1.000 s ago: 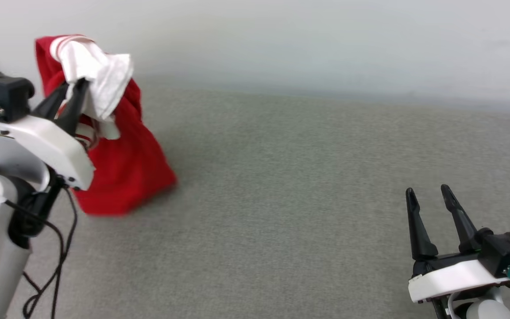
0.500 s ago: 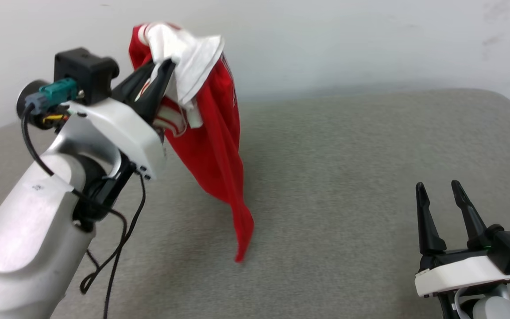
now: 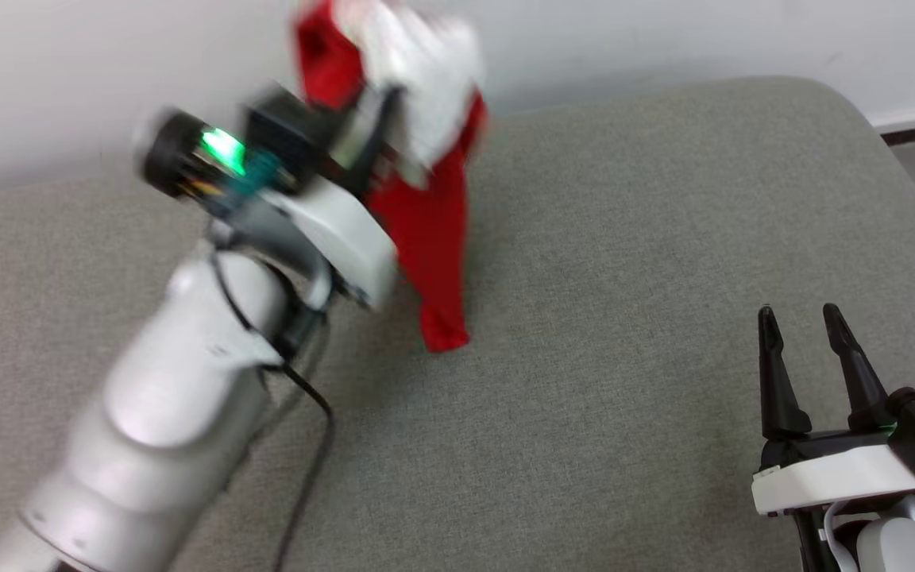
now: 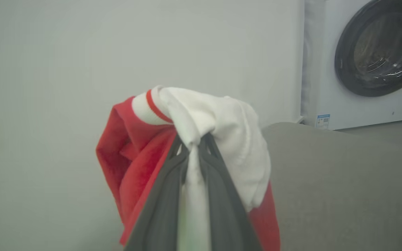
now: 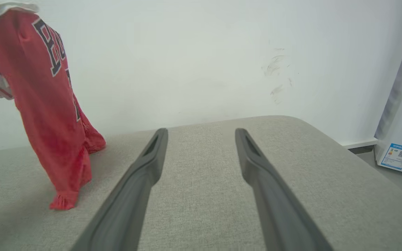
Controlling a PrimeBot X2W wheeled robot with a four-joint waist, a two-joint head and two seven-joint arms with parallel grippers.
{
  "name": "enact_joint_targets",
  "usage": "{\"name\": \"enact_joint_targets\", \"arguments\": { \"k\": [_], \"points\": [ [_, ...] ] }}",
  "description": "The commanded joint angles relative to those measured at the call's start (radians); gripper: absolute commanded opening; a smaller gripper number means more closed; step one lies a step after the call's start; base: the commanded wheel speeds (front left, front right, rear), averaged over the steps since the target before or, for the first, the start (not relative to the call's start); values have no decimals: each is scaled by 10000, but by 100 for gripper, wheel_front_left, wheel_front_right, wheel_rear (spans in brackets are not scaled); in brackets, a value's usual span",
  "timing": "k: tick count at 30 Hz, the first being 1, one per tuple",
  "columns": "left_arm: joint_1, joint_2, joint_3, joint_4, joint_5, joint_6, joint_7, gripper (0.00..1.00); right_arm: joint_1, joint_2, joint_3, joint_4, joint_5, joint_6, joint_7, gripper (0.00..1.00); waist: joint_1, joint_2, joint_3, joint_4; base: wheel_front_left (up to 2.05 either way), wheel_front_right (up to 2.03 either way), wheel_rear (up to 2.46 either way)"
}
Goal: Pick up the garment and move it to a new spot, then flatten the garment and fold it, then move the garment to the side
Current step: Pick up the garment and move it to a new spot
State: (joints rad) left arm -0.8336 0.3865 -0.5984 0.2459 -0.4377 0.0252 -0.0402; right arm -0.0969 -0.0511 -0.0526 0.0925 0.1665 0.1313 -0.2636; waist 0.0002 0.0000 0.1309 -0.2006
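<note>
a: one garment (image 3: 434, 238), red and white, hangs bunched from the left claw (image 4: 192, 139), clenched on its white part; its low end touches the grey padded surface (image 3: 624, 278).
b: lay it down quickly mid-surface so it spreads. right claw (image 3: 798, 311) sits released, well apart.

Grey fabric surface (image 3: 624, 278); garment (image 3: 435, 238) hem perhaps atop

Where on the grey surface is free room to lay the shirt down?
The widest bare patch of the grey padded surface lies between the hanging jersey and the open right gripper, back to the wall. Crowded: the left part, where the left gripper, shut on the jersey, and its arm stand.
</note>
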Motion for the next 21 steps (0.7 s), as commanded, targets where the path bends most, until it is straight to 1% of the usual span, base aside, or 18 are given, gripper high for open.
{"name": "enact_joint_targets", "arguments": {
  "k": [1, 7, 10, 14, 15, 16, 21],
  "points": [
    [389, -242, -244, 149, 51, -38, -93, 0, -85, 18, -25, -48, 12, -10, -19, 100, -2, 0, 169, -29, 0, 0, 0],
    [1694, -1495, -1392, 1017, 12, 44, -298, 0, -258, 15, -215, -45, -64, -10, -17, 100, -2, 0, 348, 82, 0, 0, 0],
    [2303, -2098, -1939, 1560, -41, -13, -327, 0, -294, 16, -311, -18, -95, -10, -19, 100, -2, 0, 375, 180, 0, 0, 0],
    [2726, -2624, -2514, 2321, 58, -61, -432, 0, -371, 18, -254, 41, -122, -10, -19, 100, -2, 0, 347, 334, 0, 0, 0],
    [2827, -2734, -2664, 2509, 77, -115, -422, 47, -368, 16, -188, 58, -124, -10, -19, 100, -2, 0, 325, 369, 0, 0, 0],
    [2892, -2840, -2809, 2685, 68, -173, -393, 100, -364, 16, -138, 71, -121, -10, -19, 100, -2, 0, 297, 410, 0, 0, 0],
    [2908, -3089, -3034, 3162, -40, -270, -805, 100, -167, 16, -40, 133, -183, -10, -19, 100, -2, 0, -12, 716, 0, 0, 0]
  ]
}}
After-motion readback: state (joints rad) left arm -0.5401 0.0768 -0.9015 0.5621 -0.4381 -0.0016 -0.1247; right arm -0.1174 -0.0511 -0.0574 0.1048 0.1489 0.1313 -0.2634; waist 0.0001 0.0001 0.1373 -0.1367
